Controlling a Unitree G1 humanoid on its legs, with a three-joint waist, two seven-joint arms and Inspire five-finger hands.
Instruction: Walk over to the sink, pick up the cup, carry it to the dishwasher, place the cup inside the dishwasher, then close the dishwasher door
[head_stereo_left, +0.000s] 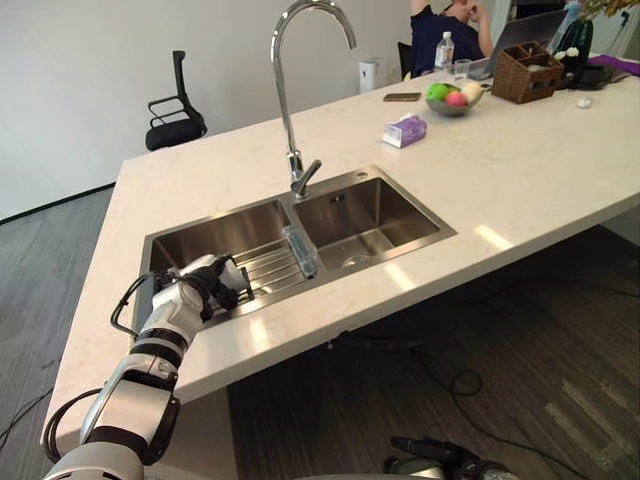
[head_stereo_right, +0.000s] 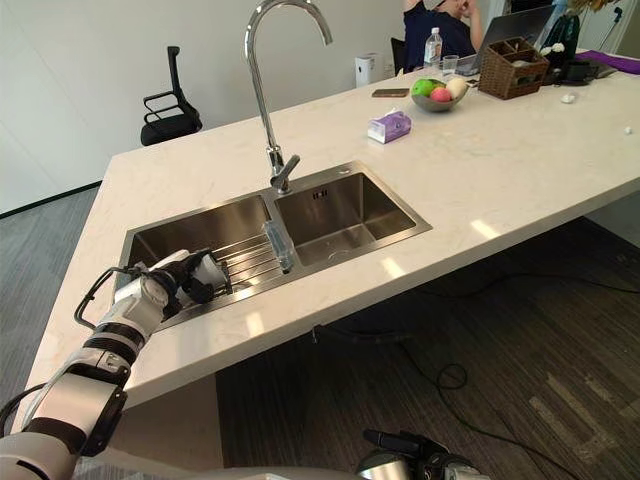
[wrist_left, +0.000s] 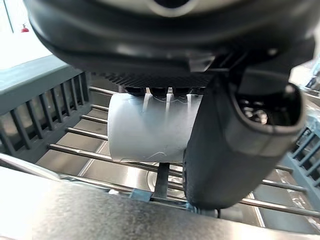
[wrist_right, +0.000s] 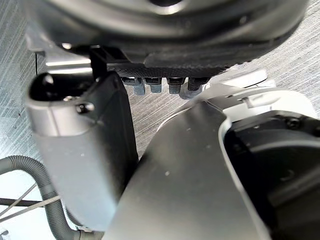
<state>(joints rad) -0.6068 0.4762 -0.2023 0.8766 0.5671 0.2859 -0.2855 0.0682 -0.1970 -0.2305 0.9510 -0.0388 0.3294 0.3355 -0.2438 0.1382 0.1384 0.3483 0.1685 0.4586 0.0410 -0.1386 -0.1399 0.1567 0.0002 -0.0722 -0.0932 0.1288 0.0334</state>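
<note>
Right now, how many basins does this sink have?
2. The left basin holds a wire rack, where the left hand is open around the white cup. The right basin lies beside it, past the divider below the faucet. Neither is hidden.

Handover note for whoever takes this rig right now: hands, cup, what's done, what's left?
Left hand: open around the white cup, just over the wire rack in the left basin of the sink.
Right hand: idle, hanging over the floor.
Done: walk to the sink, reach for the cup.
Left: grasp the cup, raise it clear of the sink, carry it to the dishwasher, put it in, close the door.
</note>
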